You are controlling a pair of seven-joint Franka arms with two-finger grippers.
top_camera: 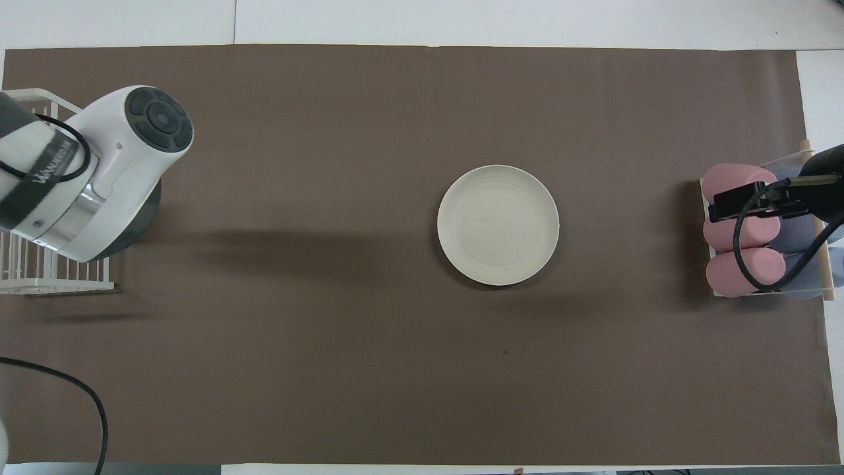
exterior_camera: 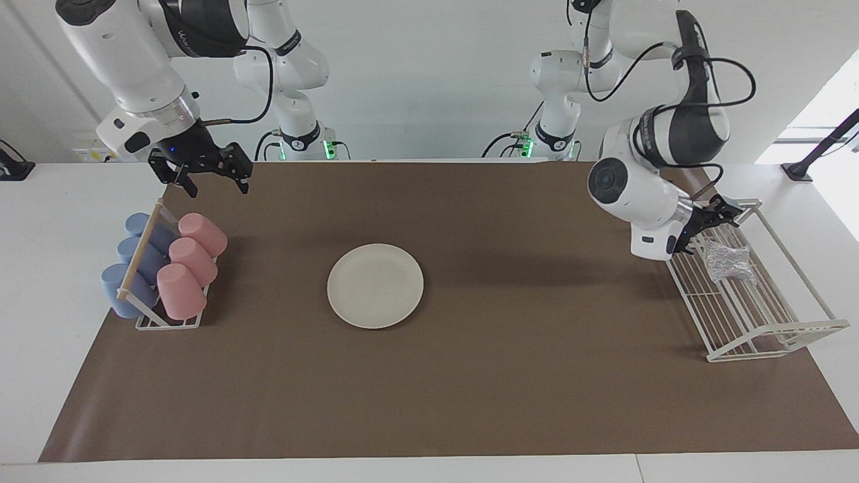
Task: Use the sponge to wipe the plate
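Fingers of the left gripper (exterior_camera: 717,218) stand apart and empty, raised over the wire rack's (exterior_camera: 772,332) end nearer the robots. Just below them the sponge (exterior_camera: 728,261) lies loose on the rack's bars, a little farther from the robots than the fingertips, its lumpy length running along the rack. At the counter's middle sits the plate (exterior_camera: 375,286), well apart from it. Over the cup rack (exterior_camera: 161,268) waits the right gripper (exterior_camera: 209,176), fingers spread, holding nothing. By my reading, the left arm is much the nearer to the sponge.
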